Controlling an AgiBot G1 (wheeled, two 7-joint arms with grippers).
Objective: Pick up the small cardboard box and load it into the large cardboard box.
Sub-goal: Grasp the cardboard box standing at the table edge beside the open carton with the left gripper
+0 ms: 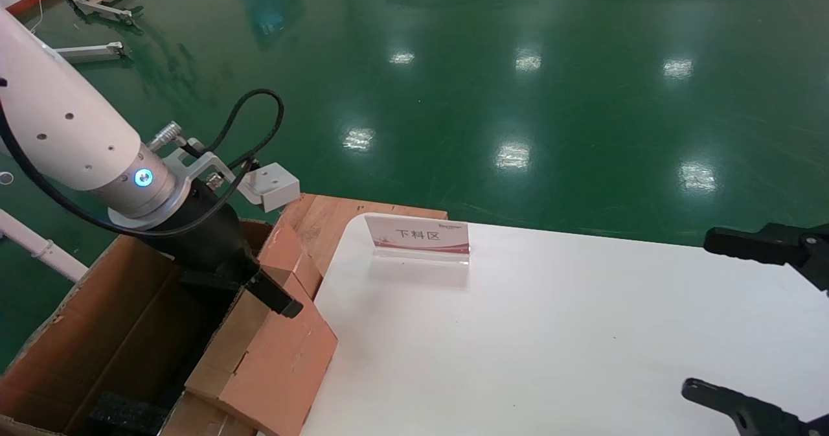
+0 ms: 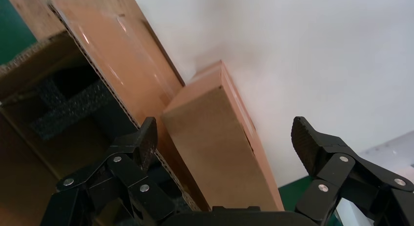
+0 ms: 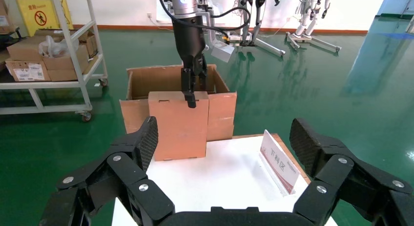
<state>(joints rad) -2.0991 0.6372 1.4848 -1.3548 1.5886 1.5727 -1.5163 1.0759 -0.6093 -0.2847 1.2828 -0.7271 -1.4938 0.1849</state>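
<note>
The small cardboard box (image 1: 278,358) stands on edge at the white table's left edge, against the large cardboard box's wall. It also shows in the left wrist view (image 2: 219,138) and the right wrist view (image 3: 178,128). My left gripper (image 1: 249,290) is open and straddles its upper edge. One finger (image 3: 190,96) lies in front of the face toward the table. The other finger (image 2: 146,138) is over the large box's corrugated wall. The large cardboard box (image 1: 97,319) stands open beside the table, black foam (image 1: 123,413) at its bottom. My right gripper (image 1: 698,313) is open and empty over the table's right side.
A clear sign with Chinese text (image 1: 418,235) stands near the white table's (image 1: 550,332) far edge. A wooden board (image 1: 330,219) lies behind the table's corner. A shelf trolley with cartons (image 3: 49,50) stands beyond the large box, on the green floor.
</note>
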